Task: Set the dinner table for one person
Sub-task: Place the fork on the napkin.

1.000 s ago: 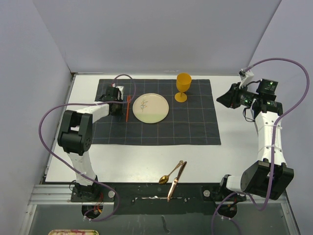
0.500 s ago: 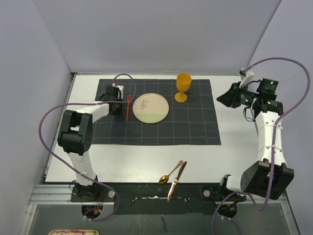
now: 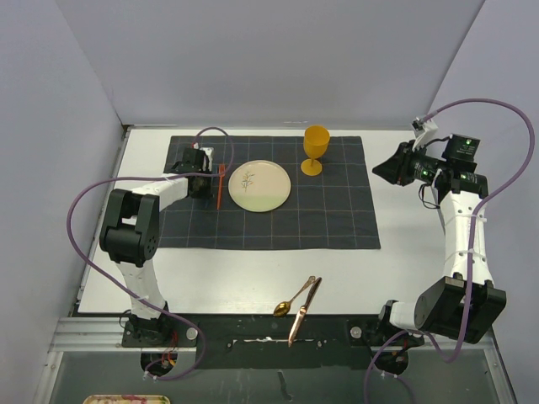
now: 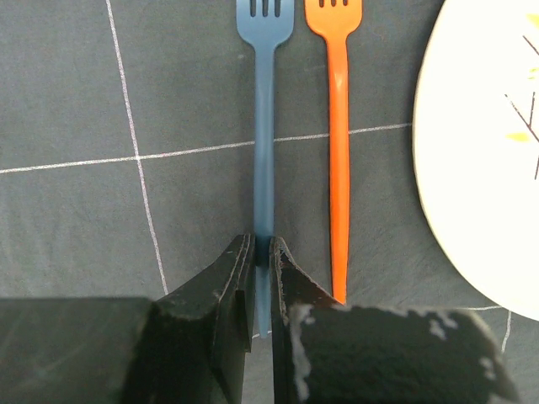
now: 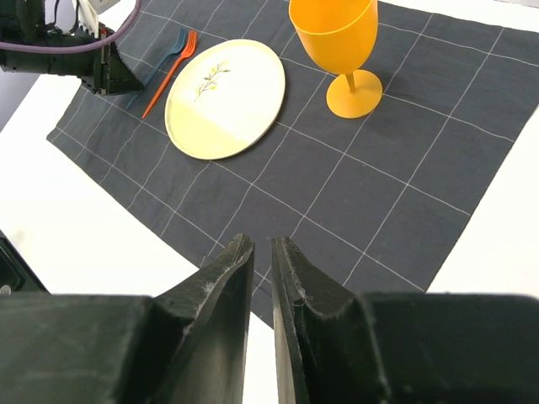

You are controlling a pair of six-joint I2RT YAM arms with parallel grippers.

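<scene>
While the left gripper [image 4: 263, 249] clamped the blue fork [image 4: 264, 126] by its handle end on the placemat [image 4: 67, 84] covering the white bench's [image 3: 404, 261] middle, the fork pointed straight away from its jaws, just beside the orange fork [image 4: 338, 151], and the right gripper [image 5: 262, 252] hovered slightly open, empty.

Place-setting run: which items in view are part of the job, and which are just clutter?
Job:
- dinner table
- grid placemat
- plate
- orange goblet
- orange fork
- blue fork, clamped in the left tool
- gold spoon and gold knife, at the near edge

Lying about:
- tray, only its rim showing, below the table
</scene>
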